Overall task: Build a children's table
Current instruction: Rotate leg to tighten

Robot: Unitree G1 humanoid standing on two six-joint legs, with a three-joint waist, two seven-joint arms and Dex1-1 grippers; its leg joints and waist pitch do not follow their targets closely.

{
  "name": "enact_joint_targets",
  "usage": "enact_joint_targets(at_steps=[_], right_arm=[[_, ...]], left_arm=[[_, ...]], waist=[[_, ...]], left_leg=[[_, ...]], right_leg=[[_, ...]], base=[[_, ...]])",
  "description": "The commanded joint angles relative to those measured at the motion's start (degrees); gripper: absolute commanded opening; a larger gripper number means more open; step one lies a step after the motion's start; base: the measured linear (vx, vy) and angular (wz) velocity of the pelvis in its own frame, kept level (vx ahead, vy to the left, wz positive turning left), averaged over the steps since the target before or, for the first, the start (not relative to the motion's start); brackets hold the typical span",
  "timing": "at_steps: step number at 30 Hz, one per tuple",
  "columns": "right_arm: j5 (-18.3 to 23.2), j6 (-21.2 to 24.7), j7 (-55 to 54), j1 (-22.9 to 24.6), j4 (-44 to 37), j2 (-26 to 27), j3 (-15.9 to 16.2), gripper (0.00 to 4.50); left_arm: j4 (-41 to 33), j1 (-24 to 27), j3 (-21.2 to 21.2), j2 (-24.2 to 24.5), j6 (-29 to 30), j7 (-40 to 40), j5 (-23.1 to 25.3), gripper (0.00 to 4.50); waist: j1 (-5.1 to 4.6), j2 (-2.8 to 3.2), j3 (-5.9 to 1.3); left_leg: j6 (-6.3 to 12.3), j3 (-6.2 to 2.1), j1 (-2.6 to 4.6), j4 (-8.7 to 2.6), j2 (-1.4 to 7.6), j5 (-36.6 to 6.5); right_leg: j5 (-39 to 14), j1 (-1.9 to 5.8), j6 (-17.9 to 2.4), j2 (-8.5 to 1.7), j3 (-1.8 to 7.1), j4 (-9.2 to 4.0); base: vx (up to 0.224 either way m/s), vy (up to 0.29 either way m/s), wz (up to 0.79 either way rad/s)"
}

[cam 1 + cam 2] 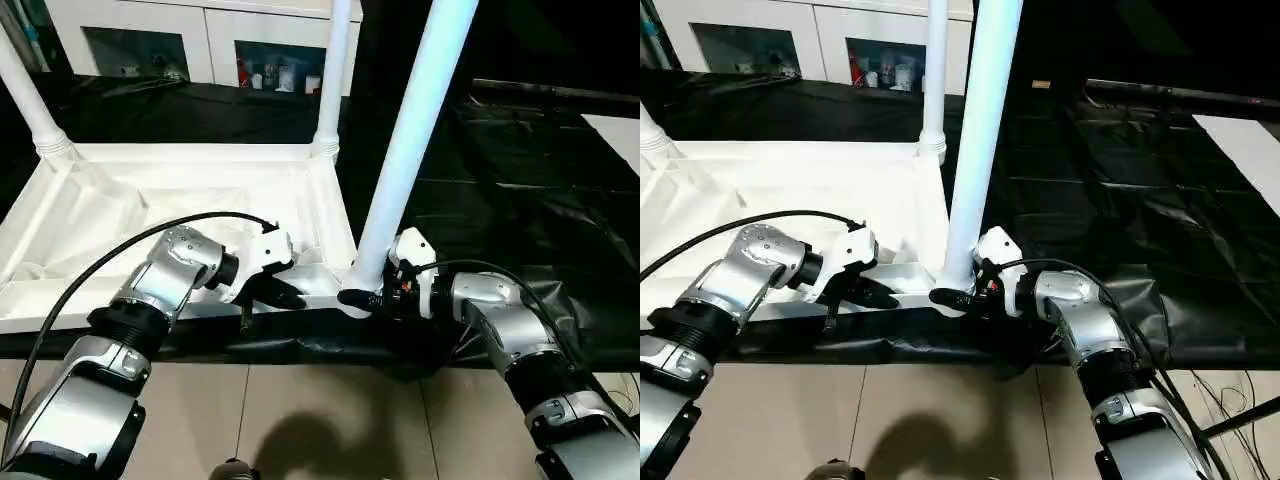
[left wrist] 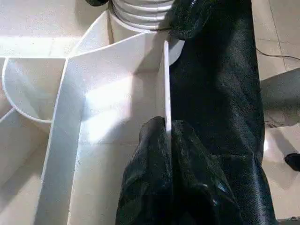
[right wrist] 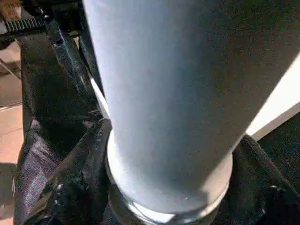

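Behind the near leg [image 1: 405, 160], right gripper [image 1: 372, 297] fingertips sit half hidden

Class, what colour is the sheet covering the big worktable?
Black, best seen in the right eye view: the sheet.

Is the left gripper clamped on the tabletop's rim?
Yes, in the left wrist view the left gripper has a black finger on each side of the tabletop rim's thin edge.

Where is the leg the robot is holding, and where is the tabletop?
Held leg [image 1: 405, 150], left eye view, middle of the white tube.
Tabletop [image 1: 215, 165], left eye view, far rim.
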Motion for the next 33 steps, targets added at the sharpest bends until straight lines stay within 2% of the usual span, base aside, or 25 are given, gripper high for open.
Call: enact_joint_targets(at_steps=[1, 5, 6, 7, 9, 10, 11, 12, 13, 18, 22, 24, 27, 28, 32, 33], right_arm=[[-0.3, 0.6, -6.4, -0.6, 4.1, 1.8, -2.7, 2.72], [-0.8, 0.4, -18.3, -1.9, 9.9, 4.9, -5.8, 2.72], [-0.6, 0.4, -22.7, -2.4, 11.9, 6.1, -7.0, 2.72], [-0.6, 0.2, -29.4, -3.4, 14.7, 8.0, -8.4, 2.72], [-0.7, 0.2, -34.4, -4.3, 16.6, 9.1, -9.3, 2.72], [-0.6, 0.3, -39.5, -5.6, 18.7, 10.3, -10.2, 2.72], [-0.2, 0.4, -43.4, -6.9, 20.5, 11.3, -11.0, 2.72], [-0.2, 0.4, -43.6, -6.9, 20.5, 11.3, -11.0, 2.72], [0.7, 0.4, -49.8, -9.3, 23.5, 13.2, -12.7, 2.72], [-1.2, -1.1, -54.1, -12.7, 27.0, 15.3, -12.2, 2.72], [0.4, -2.8, -50.7, -12.9, 27.0, 16.4, -13.6, 2.72], [1.2, -5.1, -48.0, -13.0, 26.7, 17.0, -14.3, 3.28], [0.7, -6.3, -47.2, -13.3, 26.5, 16.9, -14.2, 3.50], [0.1, -6.9, -45.2, -13.1, 25.0, 15.7, -13.4, 3.69], [-2.9, -7.1, -42.7, -11.8, 22.2, 12.5, -10.2, 3.94], [-2.9, -5.5, -36.1, -9.0, 17.2, 9.3, -8.5, 3.94]], left_arm=[[-0.8, -0.6, -0.1, -1.4, -0.7, 0.4, -0.6, 0.00], [2.6, -1.8, 1.4, -3.7, 0.3, 7.4, 0.2, 0.00], [4.2, -2.5, 2.4, -5.3, 0.4, 10.8, 0.1, 0.00], [6.4, -3.6, 3.7, -8.0, 1.6, 16.1, 0.0, 0.00], [7.7, -4.3, 4.3, -9.7, 2.5, 19.6, 0.0, 0.00], [9.3, -5.1, 5.0, -11.9, 4.4, 23.8, 0.1, 0.00], [11.0, -6.0, 5.9, -13.9, 6.1, 27.8, -0.2, 0.00], [11.1, -6.0, 6.0, -14.0, 6.2, 28.0, -0.2, 0.00], [13.8, -7.3, 7.1, -17.3, 8.3, 33.8, -0.5, 0.00], [16.6, -8.4, 7.1, -20.1, 8.0, 38.3, 0.5, 0.00], [16.6, -8.2, 6.5, -19.6, 6.6, 37.4, 1.4, 0.00], [16.5, -8.0, 6.2, -19.1, 6.0, 36.6, 2.0, 0.00], [16.3, -7.9, 5.9, -18.2, 5.4, 35.2, 2.3, 0.00], [15.4, -7.5, 5.5, -16.8, 4.8, 32.8, 2.4, 0.00], [13.0, -6.5, 3.8, -14.2, 1.9, 26.9, 2.8, 0.00], [10.6, -5.8, 3.3, -12.5, 1.8, 22.4, 2.1, 0.00]], waist=[[-0.12, 0.76, -4.32], [-0.74, 0.75, -4.17], [-0.98, 0.92, -4.03], [-1.11, 0.75, -3.91], [-1.16, 0.82, -3.75], [-1.10, 0.68, -3.65], [-1.22, 0.47, -3.48], [-1.11, 0.67, -3.60], [-1.02, 0.55, -3.68], [-0.88, 0.34, -3.91], [-0.80, -0.01, -3.85], [-0.72, -0.05, -3.79], [-0.90, -0.25, -3.74], [-1.06, -0.14, -3.76], [-1.30, -0.15, -3.84], [-1.17, 0.13, -3.85]], left_leg=[[3.42, -0.66, 1.18, -3.64, 2.80, -5.7], [1.04, -0.78, 1.34, -3.99, 2.78, -8.1], [-0.04, -0.73, 1.59, -4.15, 2.89, -9.2], [-0.59, -0.70, 1.66, -4.22, 2.79, -10.5], [-1.54, -0.69, 1.94, -4.32, 2.79, -11.6], [-1.83, -0.73, 1.85, -4.38, 2.70, -12.8], [-1.84, -0.59, 1.98, -4.38, 2.64, -13.6], [-2.27, -0.77, 2.25, -4.42, 2.63, -13.9], [-2.06, -0.70, 2.33, -4.36, 2.63, -13.8], [-0.32, -0.60, 1.74, -4.21, 2.34, -10.2], [1.01, -0.59, 1.62, -4.25, 2.41, -10.1], [1.31, -0.61, 1.66, -4.31, 2.48, -10.6], [1.74, -0.75, 1.17, -4.39, 2.40, -10.1], [1.85, -0.72, 1.27, -4.37, 2.44, -9.8], [2.56, -0.59, 1.30, -4.25, 2.45, -8.3], [2.99, -0.59, 1.40, -4.25, 2.55, -7.6]], right_leg=[[5.1, 3.44, -15.8, -4.89, 3.65, -3.69], [0.0, 3.36, -15.2, -4.93, 3.63, -4.19], [-1.6, 3.04, -14.8, -4.83, 3.75, -4.42], [-3.7, 3.09, -14.4, -4.85, 3.80, -4.71], [-6.0, 2.80, -14.0, -4.95, 3.88, -4.93], [-8.9, 3.08, -13.3, -5.08, 3.90, -5.30], [-10.7, 2.84, -12.6, -5.04, 4.04, -5.66], [-12.2, 2.89, -12.3, -5.08, 3.98, -5.76], [-12.1, 2.83, -12.0, -5.05, 4.01, -5.87], [-6.5, 3.15, -11.3, -4.77, 3.95, -5.41], [-6.1, 3.24, -11.2, -4.87, 3.87, -5.43], [-7.4, 3.18, -11.0, -4.91, 3.86, -5.56], [-8.6, 3.43, -10.7, -5.06, 3.77, -5.56], [-8.3, 3.32, -10.8, -5.00, 3.76, -5.58], [-6.2, 3.34, -11.7, -4.90, 3.79, -5.39], [-4.6, 3.36, -12.0, -4.91, 3.75, -5.32]], base=[[0.000, 0.000, 0.00], [0.000, 0.000, 0.00], [0.000, 0.000, 0.00], [0.000, 0.000, 0.00], [0.000, 0.000, 0.00], [0.000, 0.000, 0.00], [0.000, 0.000, 0.00], [0.000, 0.000, 0.00], [0.000, 0.000, 0.00], [0.000, 0.000, 0.00], [0.000, 0.000, 0.00], [0.000, 0.000, 0.00], [0.000, 0.000, 0.00], [0.000, 0.000, 0.00], [0.000, 0.000, 0.00], [0.000, 0.000, 0.00]])
